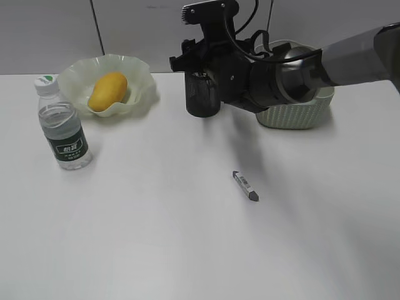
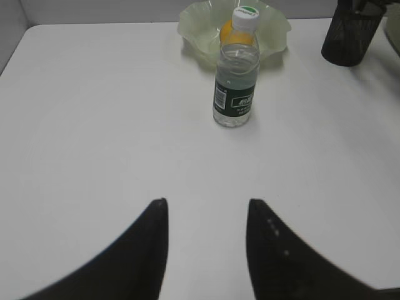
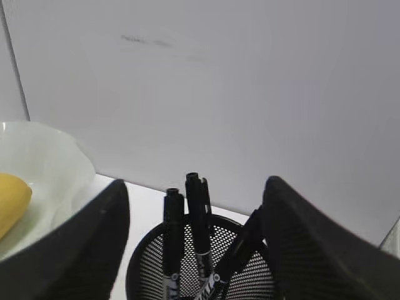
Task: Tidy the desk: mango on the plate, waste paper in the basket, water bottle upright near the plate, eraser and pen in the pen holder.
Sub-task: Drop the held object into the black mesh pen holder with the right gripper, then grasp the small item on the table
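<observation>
The yellow mango (image 1: 107,90) lies in the wavy green plate (image 1: 142,78) at the back left. In front of the plate the water bottle (image 1: 62,128) stands upright. My right gripper (image 1: 201,74) hovers over the black mesh pen holder (image 1: 203,103), open, and touches nothing. In the right wrist view three black pens (image 3: 197,219) stand in the holder (image 3: 147,262) between its fingers (image 3: 100,244). A small grey eraser (image 1: 245,185) lies on the desk (image 1: 156,237). My left gripper (image 2: 207,203) is open above bare desk, short of the bottle (image 2: 236,81). The waste paper is out of view.
The woven pale green basket (image 1: 300,115) stands at the back right, its inside hidden behind my right arm (image 1: 312,65). A grey wall runs close behind the plate, holder and basket.
</observation>
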{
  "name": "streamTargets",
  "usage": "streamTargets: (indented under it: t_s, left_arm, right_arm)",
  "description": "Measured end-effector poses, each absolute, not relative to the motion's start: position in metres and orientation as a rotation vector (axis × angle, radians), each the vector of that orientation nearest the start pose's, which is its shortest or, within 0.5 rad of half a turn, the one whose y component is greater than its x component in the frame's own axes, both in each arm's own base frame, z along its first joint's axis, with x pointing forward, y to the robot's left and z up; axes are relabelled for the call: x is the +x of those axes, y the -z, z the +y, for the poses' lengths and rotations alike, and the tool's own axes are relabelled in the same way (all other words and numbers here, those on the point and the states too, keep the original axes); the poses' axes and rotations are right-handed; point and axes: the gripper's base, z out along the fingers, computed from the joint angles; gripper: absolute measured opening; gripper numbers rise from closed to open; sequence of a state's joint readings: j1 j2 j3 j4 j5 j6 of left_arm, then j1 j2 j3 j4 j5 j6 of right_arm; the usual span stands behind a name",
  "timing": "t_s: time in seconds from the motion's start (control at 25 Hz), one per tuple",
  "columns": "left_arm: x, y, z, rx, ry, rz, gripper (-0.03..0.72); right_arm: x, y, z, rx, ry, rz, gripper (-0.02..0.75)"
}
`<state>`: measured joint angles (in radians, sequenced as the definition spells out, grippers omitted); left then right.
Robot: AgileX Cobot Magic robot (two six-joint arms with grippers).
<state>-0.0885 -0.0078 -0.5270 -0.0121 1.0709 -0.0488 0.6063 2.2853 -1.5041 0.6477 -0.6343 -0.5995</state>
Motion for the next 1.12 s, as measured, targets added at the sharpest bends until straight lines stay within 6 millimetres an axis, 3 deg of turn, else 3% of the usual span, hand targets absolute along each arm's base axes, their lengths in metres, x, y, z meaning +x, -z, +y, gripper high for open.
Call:
streamTargets:
  t_s: [0.08, 0.24, 0.52, 0.72, 0.84, 1.0, 1.12]
  left_arm:
    - [-0.01, -0.284, 0.0, 0.041, 0.102, 2.021, 0.319]
    - [-0.01, -0.284, 0.0, 0.041, 0.102, 2.021, 0.319]
    - [-0.01, -0.284, 0.0, 0.041, 0.102, 2.021, 0.319]
    - [-0.01, -0.284, 0.0, 0.041, 0.102, 2.021, 0.319]
    - [-0.01, -0.284, 0.0, 0.041, 0.101, 2.021, 0.319]
    - [-0.01, -0.284, 0.0, 0.041, 0.101, 2.02, 0.319]
    - [-0.008, -0.284, 0.0, 0.041, 0.103, 2.03, 0.319]
  right_arm:
    - [0.434, -0.154, 0.261, -0.32, -0.068, 1.687, 0.544]
    - [0.431, -0.164, 0.261, -0.293, -0.062, 1.697, 0.571]
    - [0.404, -0.252, 0.269, -0.33, -0.289, 1.733, 0.567]
    - [0.366, -0.298, 0.274, -0.583, -0.511, 1.858, 0.531]
    - [0.341, -0.308, 0.273, -0.84, -0.559, 1.941, 0.521]
    - [0.311, -0.3, 0.26, -1.223, -0.476, 2.12, 0.519]
    - [0.302, -0.288, 0.241, -1.298, -0.308, 2.372, 0.519]
